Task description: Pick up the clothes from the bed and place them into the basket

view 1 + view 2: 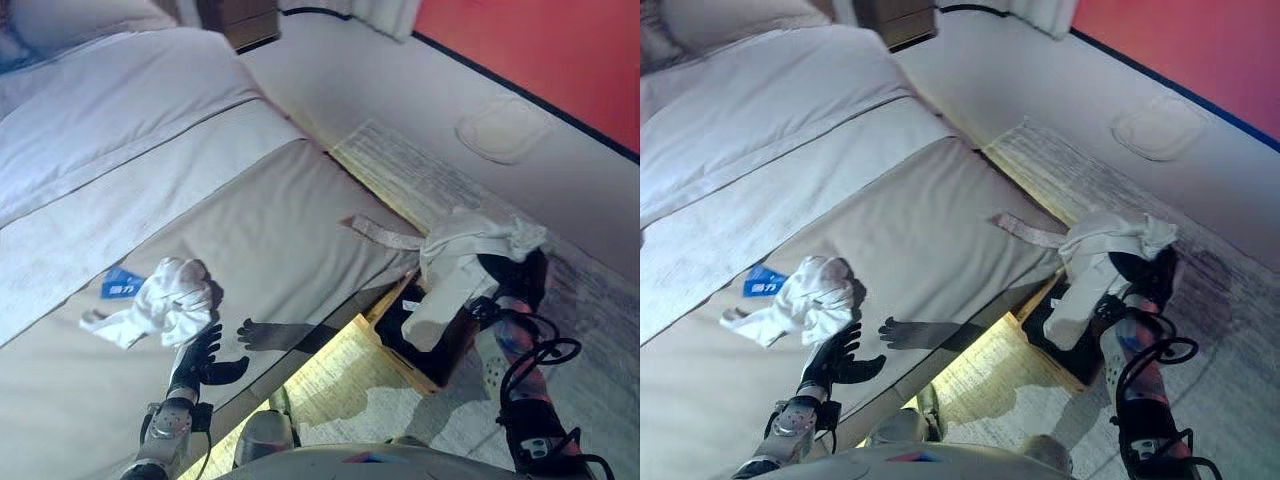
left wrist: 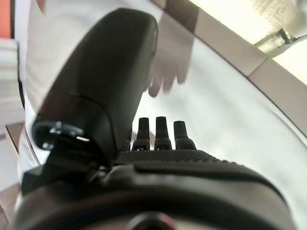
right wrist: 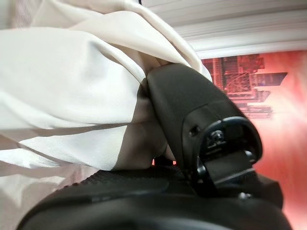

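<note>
A crumpled white garment (image 1: 165, 300) lies on the bed (image 1: 280, 210) near its front edge, with a blue tag (image 1: 120, 283) beside it. My left hand (image 1: 200, 358) hovers just above the sheet just in front of that garment, fingers straight and open, holding nothing; its fingers (image 2: 162, 132) show over the sheet in the left wrist view. My right hand (image 1: 517, 275) is shut on a second white garment (image 1: 465, 255), which hangs from it over the dark basket (image 1: 418, 335) on the floor beside the bed. In the right wrist view the thumb lies over the cloth.
A strip of the held garment (image 1: 380, 232) trails onto the bed's corner. A wooden nightstand (image 1: 240, 18) stands beyond the bed. A red wall (image 1: 540, 50) runs along the far right. A pale round patch (image 1: 505, 128) lies beyond the carpet.
</note>
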{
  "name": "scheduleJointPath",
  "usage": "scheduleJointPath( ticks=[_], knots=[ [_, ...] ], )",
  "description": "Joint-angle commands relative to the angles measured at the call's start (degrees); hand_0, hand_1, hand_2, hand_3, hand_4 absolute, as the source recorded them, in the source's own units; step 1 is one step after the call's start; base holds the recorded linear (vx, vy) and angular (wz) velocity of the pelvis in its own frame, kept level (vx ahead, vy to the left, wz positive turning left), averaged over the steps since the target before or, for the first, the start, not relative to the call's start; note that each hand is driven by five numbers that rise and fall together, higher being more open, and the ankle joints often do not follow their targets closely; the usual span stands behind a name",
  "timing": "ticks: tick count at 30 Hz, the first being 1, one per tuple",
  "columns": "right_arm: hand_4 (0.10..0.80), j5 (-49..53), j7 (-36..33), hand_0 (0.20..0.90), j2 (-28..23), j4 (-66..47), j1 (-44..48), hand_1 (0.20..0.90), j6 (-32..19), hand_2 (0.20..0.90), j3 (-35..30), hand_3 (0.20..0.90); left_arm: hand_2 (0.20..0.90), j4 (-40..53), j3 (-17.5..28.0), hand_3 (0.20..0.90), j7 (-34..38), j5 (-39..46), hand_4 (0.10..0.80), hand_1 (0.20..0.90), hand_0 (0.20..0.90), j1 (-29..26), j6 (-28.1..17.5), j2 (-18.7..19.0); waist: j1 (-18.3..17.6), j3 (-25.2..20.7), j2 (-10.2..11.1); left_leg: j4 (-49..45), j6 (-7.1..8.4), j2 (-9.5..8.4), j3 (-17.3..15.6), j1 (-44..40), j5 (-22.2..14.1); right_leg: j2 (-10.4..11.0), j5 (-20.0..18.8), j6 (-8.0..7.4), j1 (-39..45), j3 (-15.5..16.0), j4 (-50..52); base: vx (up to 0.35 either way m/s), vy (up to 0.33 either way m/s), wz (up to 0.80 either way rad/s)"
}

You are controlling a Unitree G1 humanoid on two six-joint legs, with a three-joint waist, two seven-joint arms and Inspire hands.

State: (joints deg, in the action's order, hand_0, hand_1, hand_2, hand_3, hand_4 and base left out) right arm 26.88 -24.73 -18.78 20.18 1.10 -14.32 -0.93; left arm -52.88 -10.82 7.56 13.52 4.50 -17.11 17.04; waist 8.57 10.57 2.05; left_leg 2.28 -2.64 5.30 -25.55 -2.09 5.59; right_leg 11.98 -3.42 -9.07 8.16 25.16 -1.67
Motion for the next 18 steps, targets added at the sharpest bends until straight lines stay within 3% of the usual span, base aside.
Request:
scheduleJointPath(
  ticks=[1, 3, 4, 8, 18],
  knots=[
    [0.100, -1.8, 6.9, 0.300, -2.3, -12.0, 1.8, 0.300, -5.8, 0.300, -3.4, 0.200, 0.900, 0.0, 1.9, 0.900, -0.8, -1.2, 0.800, 0.900, 0.900, -1.1, -2.7, 1.4, -0.4, -2.6, 1.8, -4.1, 3.60, -0.86, 8.3, 5.0, -2.6, -1.5, 0.8, 2.13, -0.2, -2.5, 3.1, -0.001, -0.058, -0.40],
    [0.100, -2.4, 10.5, 0.300, -3.3, -12.5, 0.4, 0.300, -4.9, 0.300, -3.4, 0.200, 0.900, -1.0, 2.8, 0.900, -2.0, -0.8, 0.800, 0.900, 0.900, -0.2, -2.6, 0.8, -0.7, -2.4, 2.7, -10.3, 4.14, -1.92, 12.4, 6.1, -5.1, -1.2, 1.0, 3.23, -1.1, -4.2, 3.1, 0.068, 0.006, -0.27],
    [0.100, -1.7, 14.6, 0.300, -4.3, -11.3, 0.9, 0.300, -4.1, 0.300, -2.2, 0.200, 0.900, -2.1, 3.7, 0.900, -3.3, -1.3, 0.800, 0.900, 0.900, 1.2, -3.5, 0.1, 1.3, -2.0, 2.4, -8.4, 3.25, -5.32, 23.1, 6.0, -5.1, -1.9, 1.1, 3.42, -2.5, -7.9, 4.4, 0.120, 0.087, -0.49],
    [0.100, -1.2, 13.9, 0.300, -4.3, -10.0, 0.9, 0.300, -1.8, 0.300, -0.2, 0.200, 0.900, -1.4, 1.6, 0.900, -4.6, -3.9, 0.800, 0.900, 0.900, 2.4, -3.1, 0.4, 1.0, -3.1, 0.7, -2.9, 2.74, -5.14, 22.5, 2.2, -3.5, -2.6, 1.2, 3.54, -3.9, -8.5, 5.2, 0.081, 0.063, -0.90],
    [0.100, -4.8, 4.5, 0.300, -1.7, -10.4, -0.3, 0.300, -6.0, 0.300, 0.0, 0.200, 0.900, -2.5, 1.7, 0.900, -2.6, -2.2, 0.800, 0.900, 0.900, 1.6, -2.8, 1.4, 0.8, -4.9, -0.5, 2.1, 3.03, -5.38, 22.3, 0.3, -2.3, -2.4, 0.9, 2.82, -3.3, -6.3, 2.5, 0.040, -0.002, 0.09]
  ],
)
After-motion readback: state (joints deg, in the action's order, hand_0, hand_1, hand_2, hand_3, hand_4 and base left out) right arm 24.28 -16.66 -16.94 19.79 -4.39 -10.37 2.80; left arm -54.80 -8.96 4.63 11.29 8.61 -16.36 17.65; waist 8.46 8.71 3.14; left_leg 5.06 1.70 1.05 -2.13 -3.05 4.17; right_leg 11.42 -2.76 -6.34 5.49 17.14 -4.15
